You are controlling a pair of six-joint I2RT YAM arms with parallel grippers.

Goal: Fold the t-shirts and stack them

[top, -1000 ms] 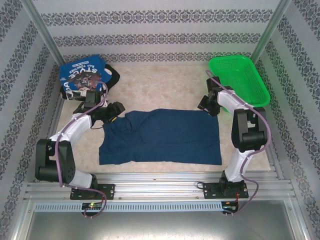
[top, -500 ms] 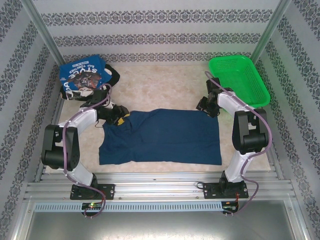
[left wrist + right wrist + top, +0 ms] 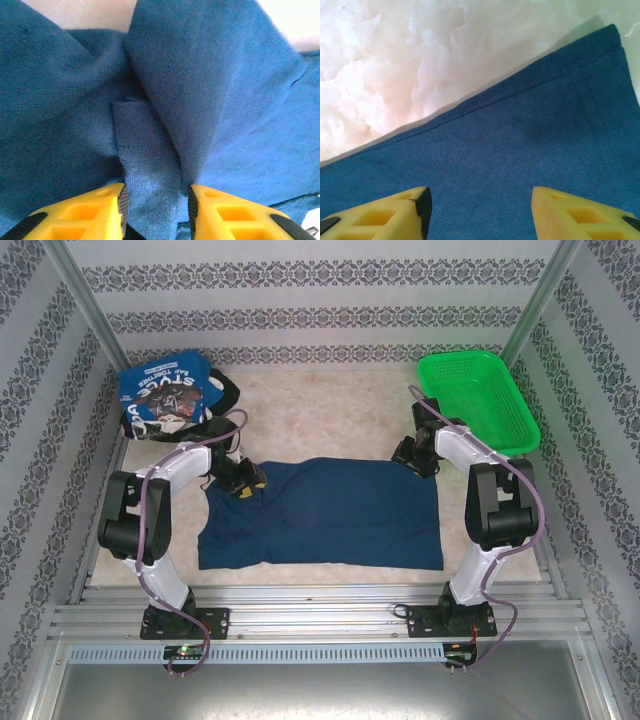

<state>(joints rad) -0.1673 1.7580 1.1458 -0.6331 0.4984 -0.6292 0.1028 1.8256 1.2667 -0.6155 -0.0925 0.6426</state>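
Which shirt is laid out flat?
The plain dark blue t-shirt in the middle. The printed blue one lies folded in the far left corner, over a black one.

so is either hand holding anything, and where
The left hand holds nothing yet, part open over a bunched fold at the far left corner of the blue t-shirt; the right hand is open over its hem, holding nothing.

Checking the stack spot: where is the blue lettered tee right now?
In the top view, the blue lettered tee lies at the far-left corner of the table, touching a black tee, beyond the left gripper.
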